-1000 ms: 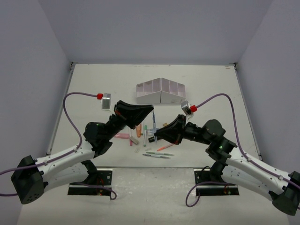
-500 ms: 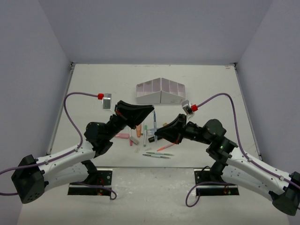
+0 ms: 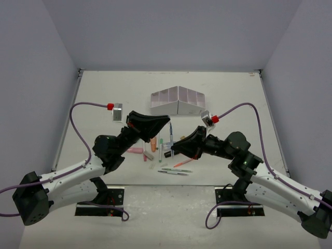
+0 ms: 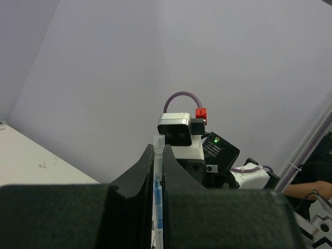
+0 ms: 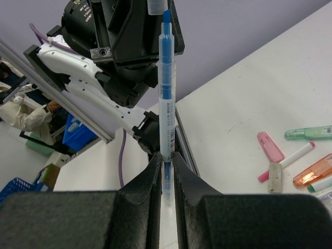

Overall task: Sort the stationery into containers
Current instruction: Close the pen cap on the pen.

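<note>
**A:** Blue pen (image 5: 166, 98) is off the table (image 3: 104, 93), held up over its middle between the two arms. The right gripper (image 5: 166, 158) is clamped on the lower barrel, with the tip end pointing at the left arm.

**B:** And the left gripper (image 4: 158, 153)?

**A:** Clenched on a clear cap (image 5: 157, 5) right at the pen's tip. I can't tell if the tip is seated in the cap or only beside its edge. The right wrist view just shows them overlapping.

**B:** Looks like a capping step to me, ahead of binning.

**A:** Agreed, likely. Get cap and barrel on one axis first, then push slowly along that axis only. The barrel is thin and the grip narrow, so any side load will probably pivot it between the pads. Left should let go only once the cap is home.

**B:** Then the drop?

**A:** The organiser box (image 3: 166, 108) sits mid-table toward the far edge, well apart from the pen. The compartments are small, so line the pen up over one cell before releasing.

**B:** Clearance?

**A:** A pink piece (image 5: 270, 146), a green pen (image 5: 308, 133) and an orange highlighter (image 5: 314, 176) lie loose underneath, nearer the near edge. Stay high on the way out and don't sweep them.
</note>
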### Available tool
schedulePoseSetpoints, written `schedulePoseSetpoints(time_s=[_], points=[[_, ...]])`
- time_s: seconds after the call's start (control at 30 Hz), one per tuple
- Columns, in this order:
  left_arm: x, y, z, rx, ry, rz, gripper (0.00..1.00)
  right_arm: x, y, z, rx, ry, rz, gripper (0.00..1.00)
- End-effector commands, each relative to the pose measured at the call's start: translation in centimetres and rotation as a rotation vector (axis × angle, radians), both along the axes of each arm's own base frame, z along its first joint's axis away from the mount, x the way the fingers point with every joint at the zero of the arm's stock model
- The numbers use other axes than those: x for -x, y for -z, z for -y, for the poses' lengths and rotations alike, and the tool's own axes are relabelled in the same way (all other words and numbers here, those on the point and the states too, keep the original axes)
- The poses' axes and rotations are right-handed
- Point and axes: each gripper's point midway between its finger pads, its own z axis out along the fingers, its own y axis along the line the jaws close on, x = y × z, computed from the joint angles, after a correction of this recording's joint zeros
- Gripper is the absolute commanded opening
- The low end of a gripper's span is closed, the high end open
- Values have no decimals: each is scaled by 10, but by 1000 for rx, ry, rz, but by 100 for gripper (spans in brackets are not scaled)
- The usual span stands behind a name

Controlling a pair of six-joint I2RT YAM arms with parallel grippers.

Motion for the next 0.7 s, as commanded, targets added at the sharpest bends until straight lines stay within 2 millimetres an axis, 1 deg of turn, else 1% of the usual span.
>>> schedulePoseSetpoints(time_s=[0.0, 0.33, 0.67], points=[[-1, -24, -8, 38, -43, 54, 0, 7, -20, -2, -39, -40, 30, 0], [-2, -23, -5, 38, -34, 51, 0, 7, -20, -4, -38, -45, 27, 0], [-1, -14, -4, 36, -18, 35, 0, 3, -24, 0, -41, -7, 42, 0]])
